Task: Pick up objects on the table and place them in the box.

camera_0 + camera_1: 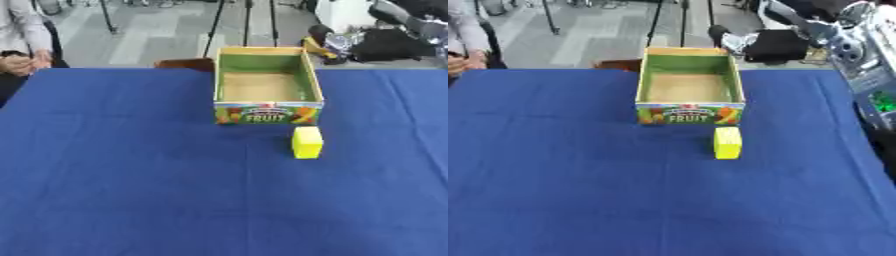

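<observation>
One blue-cloth counter (131, 175) is carrying an open green-lined cardboard fruit box (267, 90), small yellow block (307, 142) lying just beside it; grey floor behind; right arm's fingers: cannot tell.

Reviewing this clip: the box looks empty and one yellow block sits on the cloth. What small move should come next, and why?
Probably bring the right robot hand down toward the yellow block. The block lies on the blue table just in front of the box, slightly to its right, and nothing holds it yet.
</observation>
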